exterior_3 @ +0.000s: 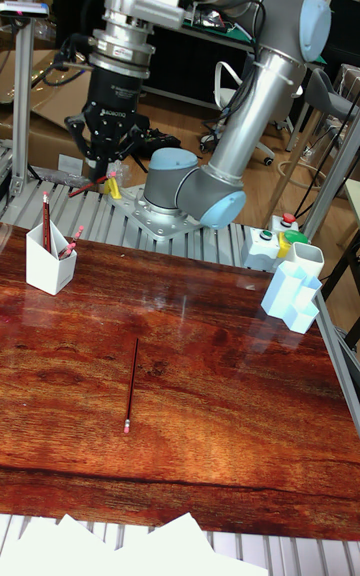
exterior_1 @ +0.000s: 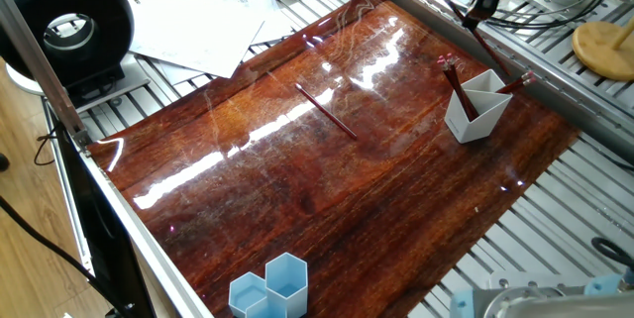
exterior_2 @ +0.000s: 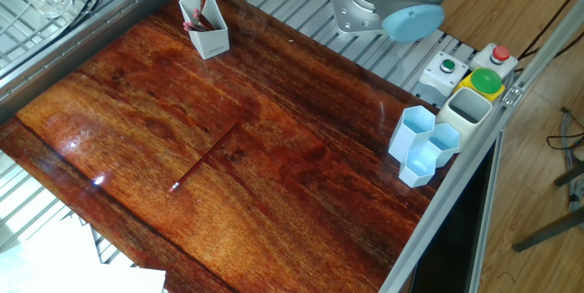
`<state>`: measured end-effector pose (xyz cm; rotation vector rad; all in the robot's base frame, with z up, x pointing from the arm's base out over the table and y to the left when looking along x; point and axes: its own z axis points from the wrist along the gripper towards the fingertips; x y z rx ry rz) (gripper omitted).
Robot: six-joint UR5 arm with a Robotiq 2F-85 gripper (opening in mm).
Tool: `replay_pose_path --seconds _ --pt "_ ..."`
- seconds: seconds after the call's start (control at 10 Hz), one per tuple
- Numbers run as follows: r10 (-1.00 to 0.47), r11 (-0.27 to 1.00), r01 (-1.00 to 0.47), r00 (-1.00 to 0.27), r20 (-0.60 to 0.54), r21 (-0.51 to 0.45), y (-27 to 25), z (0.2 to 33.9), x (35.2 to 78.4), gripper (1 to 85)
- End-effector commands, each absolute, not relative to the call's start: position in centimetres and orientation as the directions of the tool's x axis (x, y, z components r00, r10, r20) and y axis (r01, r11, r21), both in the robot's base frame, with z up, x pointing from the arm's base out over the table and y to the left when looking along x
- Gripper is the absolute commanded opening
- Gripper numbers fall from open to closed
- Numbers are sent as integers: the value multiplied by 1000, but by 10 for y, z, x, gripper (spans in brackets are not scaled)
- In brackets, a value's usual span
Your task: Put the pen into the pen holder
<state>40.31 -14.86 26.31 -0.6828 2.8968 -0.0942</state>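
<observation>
The claw hangs above the far edge of the desk. Its two dark fingers are drawn in narrow on what looks like a pen, a thin dark stick held near one end. The stick slants steeply, its free end pointing down and away from the arm's base. The grip itself is small but can be seen.

The pen holder stands on the desk below the claw, a little toward the side the pen's free end points to. For the drop, I judge the pen's long axis must tip from a steep slant toward upright, and its low end must come over the holder's open mouth.

The holder is a small white plastic cup with flat, angular faces and a slanted, pointed rim. It already carries a few reddish pens leaning against its walls. The desk is glossy red-brown wood with strong grain and bright glare.

A second pen, slim and dark red, lies flat near the middle of the desk, well apart from the holder. Light blue six-sided cups stand at the opposite edge.
</observation>
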Motion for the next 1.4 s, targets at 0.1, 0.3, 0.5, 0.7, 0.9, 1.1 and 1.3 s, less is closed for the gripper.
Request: replay_pose_path --seconds 0.1,0.3,0.5,0.7,0.9,1.1,1.3 --pt "-399 914 -401 -864 -307 -59 -152 259 417 10" --pt "-399 914 -400 -844 -359 -75 -157 243 419 10" --pt "-399 913 -399 -835 -378 -83 -160 231 416 10" --pt "-391 915 -396 -832 -394 -73 -158 225 414 10" --pt "-387 916 -396 -818 -426 -73 -156 220 418 10" --pt "-397 910 -406 -798 -453 -82 -159 213 422 10" --pt "-397 910 -405 -793 -462 -86 -160 210 422 10"
